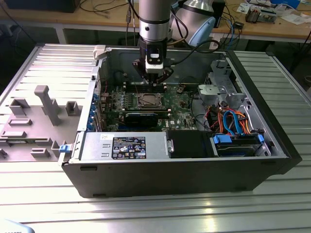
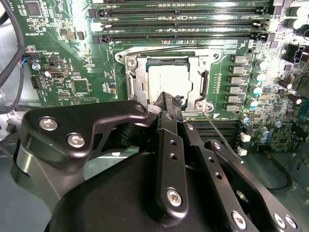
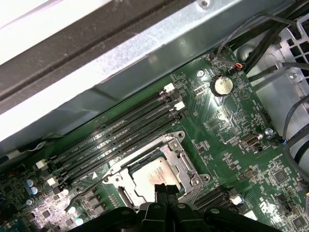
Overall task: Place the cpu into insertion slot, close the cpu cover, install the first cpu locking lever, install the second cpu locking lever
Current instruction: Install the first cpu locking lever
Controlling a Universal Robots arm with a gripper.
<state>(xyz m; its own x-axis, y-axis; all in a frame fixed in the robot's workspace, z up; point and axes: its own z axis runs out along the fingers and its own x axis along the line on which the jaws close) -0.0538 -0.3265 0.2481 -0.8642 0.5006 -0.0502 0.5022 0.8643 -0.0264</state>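
The cpu (image 2: 168, 81) (image 3: 152, 176), a flat silver-grey square, lies in the socket (image 1: 147, 100) on the green motherboard. The cpu cover (image 2: 137, 79) (image 3: 182, 162), a silvery frame with a square window, lies flat around it. One thin wire locking lever (image 2: 169, 49) runs along the socket side next to the memory slots. Another lever (image 2: 223, 134) slants away from a socket corner. My gripper (image 2: 167, 98) (image 3: 164, 189) (image 1: 154, 83) hangs just above the socket's edge, fingers shut together with nothing between them.
Black memory slots (image 3: 120, 135) lie beside the socket. A long black graphics card (image 1: 141, 116), the power supply (image 1: 127, 146) and a drive bay with coloured cables (image 1: 233, 127) crowd the open case. The case wall (image 1: 99, 73) stands close by. A grey fixture tray (image 1: 39, 116) lies outside.
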